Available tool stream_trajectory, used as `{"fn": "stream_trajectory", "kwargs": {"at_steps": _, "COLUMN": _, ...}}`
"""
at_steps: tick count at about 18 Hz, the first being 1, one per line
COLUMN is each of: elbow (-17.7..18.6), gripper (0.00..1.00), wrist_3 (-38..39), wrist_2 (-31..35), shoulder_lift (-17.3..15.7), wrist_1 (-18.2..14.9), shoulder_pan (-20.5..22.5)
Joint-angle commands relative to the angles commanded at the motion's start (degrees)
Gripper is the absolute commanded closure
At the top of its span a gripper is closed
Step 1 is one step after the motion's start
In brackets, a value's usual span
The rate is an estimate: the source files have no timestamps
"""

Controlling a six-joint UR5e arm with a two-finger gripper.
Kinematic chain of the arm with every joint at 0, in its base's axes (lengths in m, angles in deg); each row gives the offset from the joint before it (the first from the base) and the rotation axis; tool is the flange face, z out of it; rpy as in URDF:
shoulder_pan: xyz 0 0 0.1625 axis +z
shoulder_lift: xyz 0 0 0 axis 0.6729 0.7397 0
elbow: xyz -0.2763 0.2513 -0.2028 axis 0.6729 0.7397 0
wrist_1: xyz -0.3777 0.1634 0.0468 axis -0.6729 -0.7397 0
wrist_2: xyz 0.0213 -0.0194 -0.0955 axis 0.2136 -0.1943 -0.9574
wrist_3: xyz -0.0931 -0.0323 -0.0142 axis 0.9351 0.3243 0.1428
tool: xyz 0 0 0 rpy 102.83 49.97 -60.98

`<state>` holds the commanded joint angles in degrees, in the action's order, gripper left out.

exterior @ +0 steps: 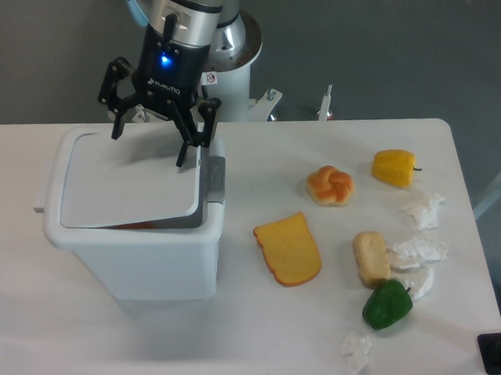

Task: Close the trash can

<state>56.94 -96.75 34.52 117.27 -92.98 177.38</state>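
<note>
The trash can (137,258) is a large white rectangular bin on the left of the table. Its flat white lid (127,183) lies nearly level over the opening, with a thin dark gap along the front and right edges where something orange shows inside. A grey latch tab (214,180) sits on the right rim. My gripper (149,151) hangs open just above the lid's far edge, one fingertip (182,159) close to the lid's far right corner. Nothing is between the fingers.
Toy foods lie to the right: a cheese slice (288,249), a bun (329,185), a yellow pepper (394,167), a bread piece (369,257) and a green pepper (387,304). Crumpled tissues (422,212) are scattered near the right edge. The robot base (216,50) stands behind the bin.
</note>
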Motion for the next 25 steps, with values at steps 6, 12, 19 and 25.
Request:
{"fn": "stream_trajectory", "kwargs": {"at_steps": 6, "elbow": 0.4, "gripper": 0.00, "wrist_3": 0.1, "wrist_2": 0.1, "shoulder_lift": 0.2, "wrist_1": 0.0, "shoulder_pan": 0.1}}
{"fn": "stream_trajectory", "kwargs": {"at_steps": 12, "elbow": 1.5, "gripper": 0.00, "wrist_3": 0.0, "wrist_2": 0.1, "shoulder_lift": 0.2, "wrist_1": -0.1, "shoulder_pan": 0.4}}
{"fn": "stream_trajectory", "kwargs": {"at_steps": 19, "elbow": 0.8, "gripper": 0.00, "wrist_3": 0.1, "wrist_2": 0.1, "shoulder_lift": 1.5, "wrist_1": 0.0, "shoulder_pan": 0.4}}
{"fn": "stream_trajectory", "kwargs": {"at_steps": 25, "elbow": 0.6, "gripper": 0.00, "wrist_3": 0.1, "wrist_2": 0.1, "shoulder_lift": 2.6, "wrist_1": 1.2, "shoulder_pan": 0.4}}
